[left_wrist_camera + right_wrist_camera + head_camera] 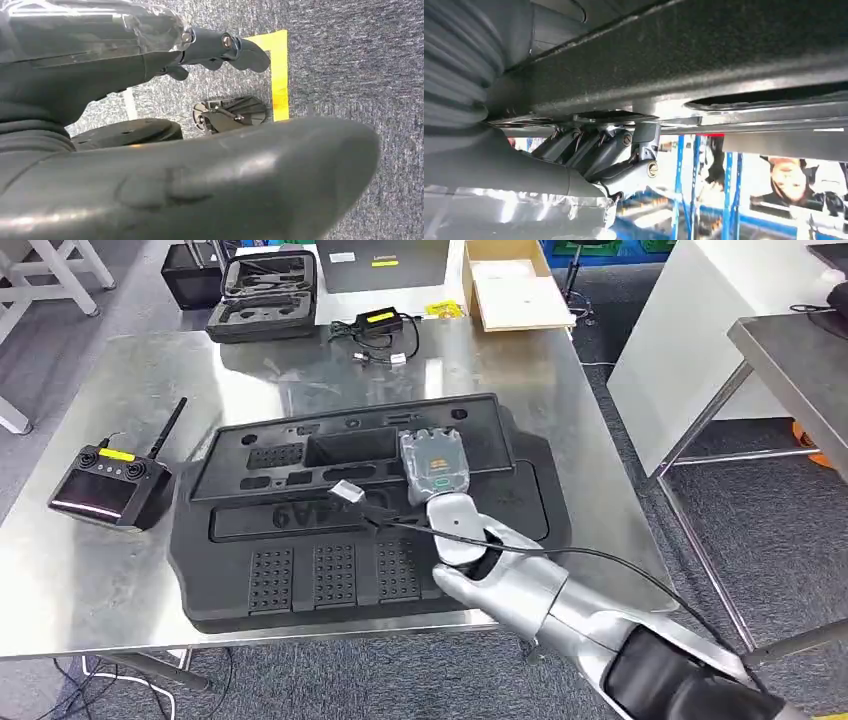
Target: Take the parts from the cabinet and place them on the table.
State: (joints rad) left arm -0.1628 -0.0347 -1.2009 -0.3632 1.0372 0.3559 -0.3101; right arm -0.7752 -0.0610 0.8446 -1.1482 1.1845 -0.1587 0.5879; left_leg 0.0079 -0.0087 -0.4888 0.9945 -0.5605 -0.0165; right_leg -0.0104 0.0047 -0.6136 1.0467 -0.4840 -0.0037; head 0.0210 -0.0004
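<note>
The right hand grips the black tray panel; left hand hangs empty, fingers loosely apart.

A handheld controller with a raised antenna lies near the table's left edge. At the far edge sit an open black case, a black charger with coiled cables and an open cardboard box. Yellow tape marks the grey carpet.
</note>
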